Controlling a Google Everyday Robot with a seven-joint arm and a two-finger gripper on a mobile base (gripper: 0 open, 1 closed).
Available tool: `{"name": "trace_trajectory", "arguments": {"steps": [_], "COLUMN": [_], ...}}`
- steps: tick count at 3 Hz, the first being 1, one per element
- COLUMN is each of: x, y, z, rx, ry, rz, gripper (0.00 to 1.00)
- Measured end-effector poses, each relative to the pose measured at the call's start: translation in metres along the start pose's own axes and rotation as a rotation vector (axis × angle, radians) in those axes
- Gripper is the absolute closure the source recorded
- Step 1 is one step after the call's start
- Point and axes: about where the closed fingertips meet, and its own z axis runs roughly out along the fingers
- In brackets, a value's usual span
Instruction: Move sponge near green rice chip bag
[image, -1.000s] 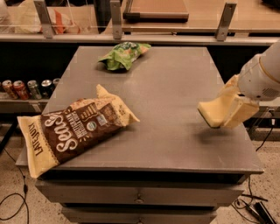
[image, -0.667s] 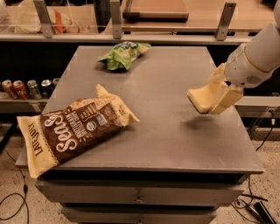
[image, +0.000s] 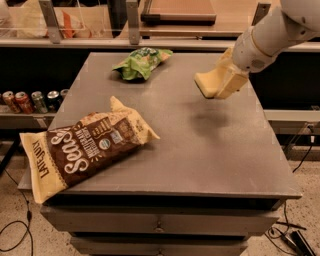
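The pale yellow sponge (image: 205, 84) hangs in the air above the right half of the grey table (image: 200, 160), held in my gripper (image: 222, 80), which is shut on it at the end of the white arm coming in from the upper right. Its shadow falls on the table just below. The small green rice chip bag (image: 142, 62) lies at the table's far edge, left of centre, to the left of the sponge and a little farther back, with bare table between them.
A large brown-and-cream chip bag (image: 85, 148) lies at the front left, overhanging the table's left edge. Soda cans (image: 31, 101) stand on a low shelf to the left. A counter with rails runs behind the table. Cables lie on the floor.
My gripper has carried the sponge up and to the left, away from the table's right edge toward the back, closer to the green bag. Both bags have stayed put.
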Motion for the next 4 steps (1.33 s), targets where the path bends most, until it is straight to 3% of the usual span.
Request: {"name": "trace_trajectory", "arguments": {"steps": [1,2,3,4], "x": [-0.005,-0.005,-0.012,-0.022], "y": [-0.012,-0.003,-0.016,-0.042], "z": [-0.005,-0.002,0.017,0.038], "rx": [0.025,0.041,0.066,0.086], "ry": [-0.011,-0.021,-0.049,-0.075], "rz": [-0.005,0.029,0.024,0.003], "gripper": [1.00,1.00,1.00,1.00]}}
